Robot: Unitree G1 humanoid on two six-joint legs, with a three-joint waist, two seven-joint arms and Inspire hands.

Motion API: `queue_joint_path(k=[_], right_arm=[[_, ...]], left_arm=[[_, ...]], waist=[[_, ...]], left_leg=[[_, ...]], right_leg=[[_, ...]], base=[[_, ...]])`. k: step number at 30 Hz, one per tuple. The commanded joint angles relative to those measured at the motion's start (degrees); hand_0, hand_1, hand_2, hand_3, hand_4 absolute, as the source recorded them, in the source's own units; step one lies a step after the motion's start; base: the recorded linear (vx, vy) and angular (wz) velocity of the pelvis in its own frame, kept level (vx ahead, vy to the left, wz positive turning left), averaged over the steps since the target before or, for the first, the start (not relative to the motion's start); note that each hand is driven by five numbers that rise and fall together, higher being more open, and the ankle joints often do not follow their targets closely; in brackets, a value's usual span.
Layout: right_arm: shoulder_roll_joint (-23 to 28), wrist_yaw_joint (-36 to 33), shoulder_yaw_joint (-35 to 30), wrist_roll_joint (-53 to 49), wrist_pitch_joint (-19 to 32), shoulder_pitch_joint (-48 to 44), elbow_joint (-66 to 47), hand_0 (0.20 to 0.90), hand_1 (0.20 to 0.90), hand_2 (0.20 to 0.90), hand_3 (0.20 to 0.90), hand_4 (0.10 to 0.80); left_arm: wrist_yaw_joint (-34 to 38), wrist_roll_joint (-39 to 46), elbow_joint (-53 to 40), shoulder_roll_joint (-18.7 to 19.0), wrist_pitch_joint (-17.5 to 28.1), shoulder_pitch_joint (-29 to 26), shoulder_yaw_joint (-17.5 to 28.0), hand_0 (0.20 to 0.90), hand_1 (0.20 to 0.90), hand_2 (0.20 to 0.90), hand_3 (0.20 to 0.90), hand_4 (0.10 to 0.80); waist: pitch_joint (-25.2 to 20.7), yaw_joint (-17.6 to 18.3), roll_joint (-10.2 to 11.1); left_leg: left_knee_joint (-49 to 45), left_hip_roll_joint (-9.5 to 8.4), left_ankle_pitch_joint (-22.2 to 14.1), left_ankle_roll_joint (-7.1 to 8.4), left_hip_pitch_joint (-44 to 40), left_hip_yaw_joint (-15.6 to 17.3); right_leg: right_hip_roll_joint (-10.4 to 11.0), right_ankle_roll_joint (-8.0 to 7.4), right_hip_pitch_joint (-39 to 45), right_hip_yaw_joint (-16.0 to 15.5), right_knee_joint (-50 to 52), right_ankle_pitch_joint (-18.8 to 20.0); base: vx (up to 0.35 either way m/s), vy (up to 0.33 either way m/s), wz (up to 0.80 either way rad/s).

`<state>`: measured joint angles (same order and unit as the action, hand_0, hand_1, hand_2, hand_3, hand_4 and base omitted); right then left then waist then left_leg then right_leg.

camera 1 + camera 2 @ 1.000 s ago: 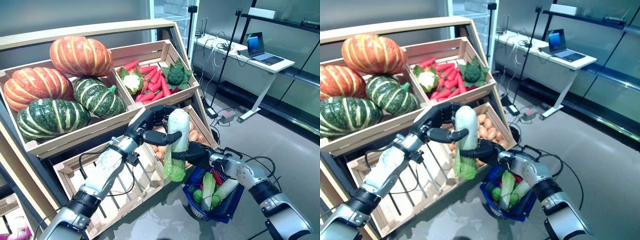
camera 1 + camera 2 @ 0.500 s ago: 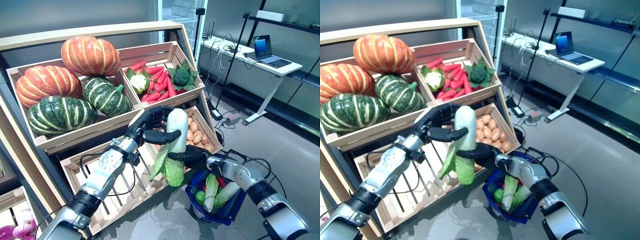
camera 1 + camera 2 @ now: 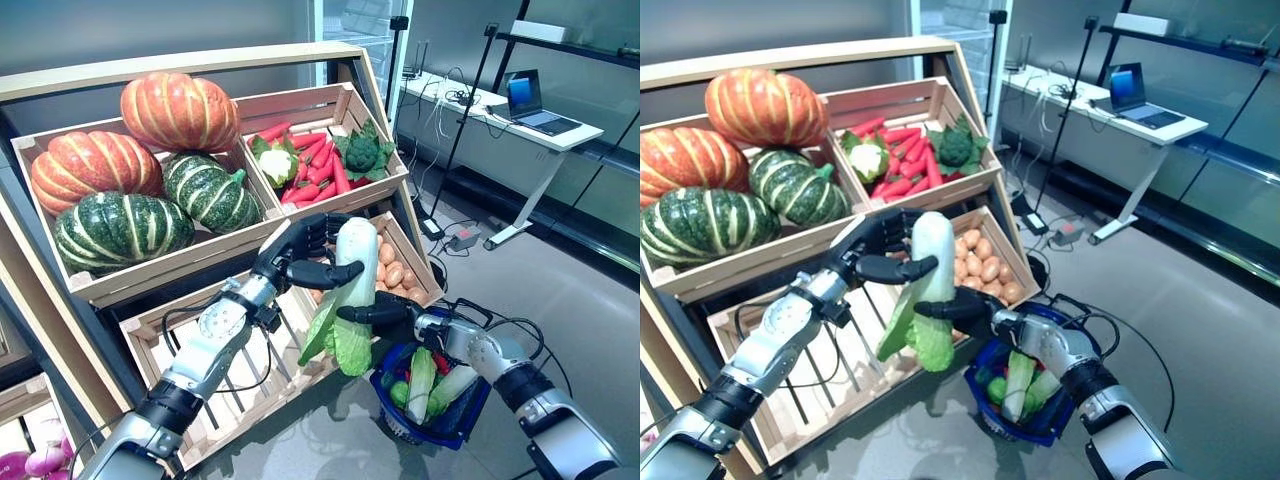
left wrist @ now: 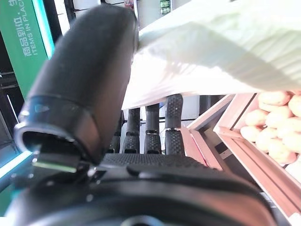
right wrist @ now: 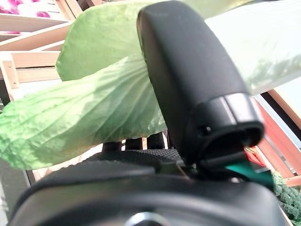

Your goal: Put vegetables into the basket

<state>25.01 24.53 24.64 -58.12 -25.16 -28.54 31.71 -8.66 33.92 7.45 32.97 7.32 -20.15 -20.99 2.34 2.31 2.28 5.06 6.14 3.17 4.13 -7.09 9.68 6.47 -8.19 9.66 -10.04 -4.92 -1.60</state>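
Observation:
A long napa cabbage (image 3: 353,262), white at its stem end with green leaves hanging down, stands upright in the air in front of the stand's lower crates. My left hand (image 3: 293,252) is curled round its white upper part, with the thumb (image 4: 84,94) across the front. My right hand (image 3: 395,313) grips the leafy lower part, with its thumb (image 5: 188,84) over a green leaf (image 5: 84,117) and its fingers behind it. The blue basket (image 3: 452,434) stands on the floor just right of and below the cabbage. It holds long white-green vegetables (image 3: 420,382), small round green ones and something red.
The wooden stand (image 3: 190,62) rises at the left with slanted crates. A slatted lower crate (image 3: 250,385) is under my left arm. A white desk (image 3: 520,125) with a laptop stands at the back right, with cables and a power brick (image 3: 460,238) on the grey floor.
The camera has shifted a little. A green outer leaf has swung out to the left of the cabbage. Both hands have stayed on the cabbage, the left nearly still, while the right has closed its grip.

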Motion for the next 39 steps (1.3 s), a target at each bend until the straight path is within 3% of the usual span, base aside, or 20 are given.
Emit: queue_joint_path(k=[1, 10, 24, 29, 32, 35, 39], right_arm=[[0.8, 0.6, -7.1, -7.4, 6.7, -4.2, 1.8, 0.3, 0.3, 0.3, 0.3, 0.4], [5.1, 0.8, -16.2, -5.2, 8.4, 3.8, 8.2, 0.3, 0.3, 0.3, 0.3, 0.4], [6.7, -0.6, -29.5, -6.8, 13.4, 13.7, 17.1, 0.3, 0.3, 0.3, 0.3, 0.4], [8.0, -0.9, -33.5, -4.1, 14.0, 16.0, 22.3, 0.3, 0.3, 0.3, 0.3, 0.4], [8.1, -3.5, -34.6, -2.7, 17.5, 16.9, 23.4, 0.3, 0.3, 0.3, 0.3, 0.4], [8.7, -5.4, -34.4, -2.3, 20.3, 16.0, 23.2, 0.3, 0.3, 0.3, 0.3, 0.4], [9.2, -8.9, -33.0, -5.5, 25.3, 10.7, 23.8, 0.3, 0.3, 0.3, 0.3, 0.4]], left_arm=[[-3.8, 5.1, -3.6, -4.0, 6.9, -10.5, 1.5, 0.9, 0.9, 0.9, 0.9, 0.8], [-1.8, 1.3, -0.1, -3.6, 6.6, -6.2, 6.0, 0.9, 0.9, 0.9, 0.9, 0.8], [1.9, -4.7, 5.3, -2.1, 5.1, -2.9, 11.5, 0.9, 0.9, 0.9, 0.9, 0.8], [2.0, -7.2, 8.7, -1.8, 4.2, 0.7, 13.7, 0.9, 0.9, 0.9, 0.9, 0.8], [5.7, -13.9, 11.0, -1.0, 4.1, 2.8, 13.4, 0.9, 0.9, 0.9, 0.9, 0.8], [7.8, -12.9, 12.0, -0.3, 3.6, 2.3, 12.6, 0.9, 0.9, 0.9, 0.9, 0.8], [11.8, -13.4, 14.3, -0.5, 4.3, 0.4, 9.9, 0.9, 0.9, 0.9, 0.9, 0.8]], waist=[[-3.0, 0.2, -0.9], [-2.5, 1.1, -1.0], [-1.7, 2.3, -1.3], [-1.3, 2.0, -1.6], [0.9, 1.5, -1.5], [4.2, 0.9, -0.9], [10.6, -0.8, -1.1]], left_leg=[[-0.1, -2.34, -4.6, -2.48, -0.5, 1.4], [-0.1, -2.11, -4.8, -2.53, -0.7, 2.0], [-0.1, -2.02, -5.1, -2.73, -1.2, 3.0], [-0.4, -1.77, -5.2, -3.04, -1.6, 3.2], [-6.3, -1.62, -7.1, -3.56, 0.7, 2.8], [-15.7, -1.33, -10.5, -3.8, 6.2, 2.0], [-29.3, -1.0, -14.4, -4.33, 17.2, 0.6]], right_leg=[[-3.0, 3.79, -2.5, 1.2, 0.2, 2.2], [-3.2, 3.75, -2.8, 1.9, 0.5, 2.1], [-3.7, 3.63, -2.7, 3.0, 0.6, 2.1], [-3.6, 3.95, -3.2, 2.8, 4.0, 0.2], [-3.5, 4.66, -5.9, 2.2, 11.1, -2.6], [-2.4, 5.4, -9.9, 1.4, 17.2, -4.9], [0.0, 7.59, -18.1, -1.7, 29.8, -8.8]], base=[[0.0, 0.0, 0.0], [0.01, 0.002, 0.0], [0.028, -0.01, -0.08], [0.086, -0.024, -0.02], [0.025, -0.064, -0.01], [-0.103, -0.089, 0.02], [-0.271, -0.073, 0.4]])
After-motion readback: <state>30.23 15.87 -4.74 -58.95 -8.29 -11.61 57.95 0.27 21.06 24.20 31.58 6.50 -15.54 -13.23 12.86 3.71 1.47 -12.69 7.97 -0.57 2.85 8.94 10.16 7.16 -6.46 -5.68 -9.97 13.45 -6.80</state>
